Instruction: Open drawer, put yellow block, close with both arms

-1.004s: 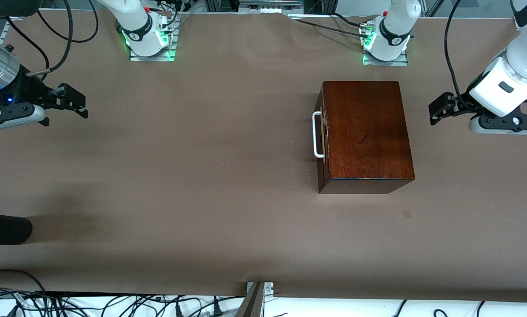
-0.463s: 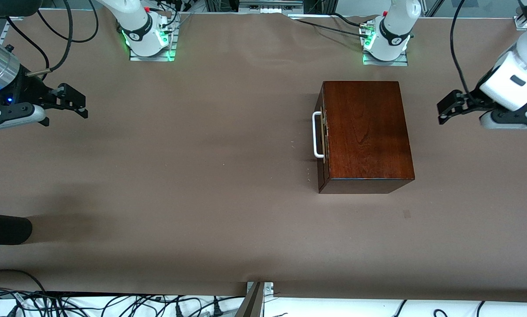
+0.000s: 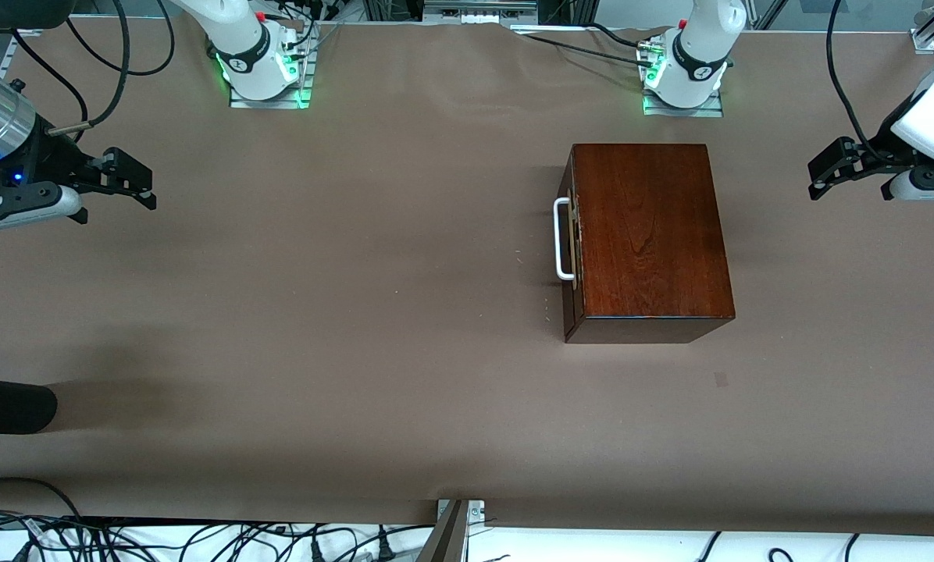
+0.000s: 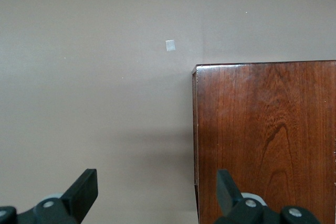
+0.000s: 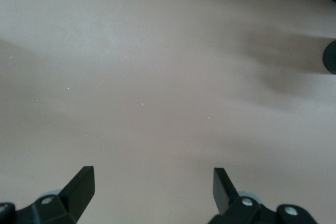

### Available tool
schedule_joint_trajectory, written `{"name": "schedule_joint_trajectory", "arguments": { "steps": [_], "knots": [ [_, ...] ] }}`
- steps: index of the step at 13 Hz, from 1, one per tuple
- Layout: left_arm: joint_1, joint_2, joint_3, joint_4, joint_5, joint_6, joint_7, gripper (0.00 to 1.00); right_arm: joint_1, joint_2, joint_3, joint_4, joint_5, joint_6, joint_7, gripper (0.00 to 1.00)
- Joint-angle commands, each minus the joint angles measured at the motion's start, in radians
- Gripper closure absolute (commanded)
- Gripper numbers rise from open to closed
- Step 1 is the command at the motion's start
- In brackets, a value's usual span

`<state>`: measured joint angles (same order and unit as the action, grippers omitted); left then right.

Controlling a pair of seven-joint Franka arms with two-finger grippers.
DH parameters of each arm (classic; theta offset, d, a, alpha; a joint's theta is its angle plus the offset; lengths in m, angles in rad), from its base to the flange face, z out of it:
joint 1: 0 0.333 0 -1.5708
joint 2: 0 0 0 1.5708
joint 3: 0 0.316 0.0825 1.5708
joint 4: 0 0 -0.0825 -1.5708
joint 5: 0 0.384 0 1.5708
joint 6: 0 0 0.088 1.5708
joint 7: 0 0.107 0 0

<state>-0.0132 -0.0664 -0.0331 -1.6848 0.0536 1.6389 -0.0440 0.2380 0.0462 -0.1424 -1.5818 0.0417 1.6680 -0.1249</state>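
only our left wrist view catches the box's (image 4: 265, 140) wood grain close up. we count one box, one drawer (image 3: 568, 242) pushed in, two grippers: left gripper (image 4: 157, 192) and right gripper (image 5: 152, 190), both with fingers spread, holding nothing.

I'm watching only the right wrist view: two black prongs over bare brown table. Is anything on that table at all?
Observer: Yes, a dark wooden box sits toward the left arm's end of the table.
Operator: Is its drawer open?
Observer: No, the drawer is pushed in, and its white handle faces the right arm's end.
Operator: My right claw hangs open over bare table. What about the other one?
Observer: The left claw is open and empty, over the table beside the box.
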Motion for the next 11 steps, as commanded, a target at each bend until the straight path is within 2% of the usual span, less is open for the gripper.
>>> {"name": "schedule_joint_trajectory", "arguments": {
  "steps": [1,5,11],
  "knots": [
    [-0.002,-0.027,0.007,-0.033,-0.023,0.018,0.032,0.00,-0.003,-0.003,0.011,0.013,-0.005,-0.011,0.011,0.00],
    [-0.010,0.008,0.004,0.016,-0.015,-0.014,0.029,0.00,-0.003,0.000,0.009,0.013,-0.003,-0.007,0.011,0.00],
    [-0.016,0.010,0.004,0.020,-0.023,-0.034,0.030,0.00,-0.003,-0.002,0.009,0.013,0.004,-0.011,0.019,0.00]
  ]
}}
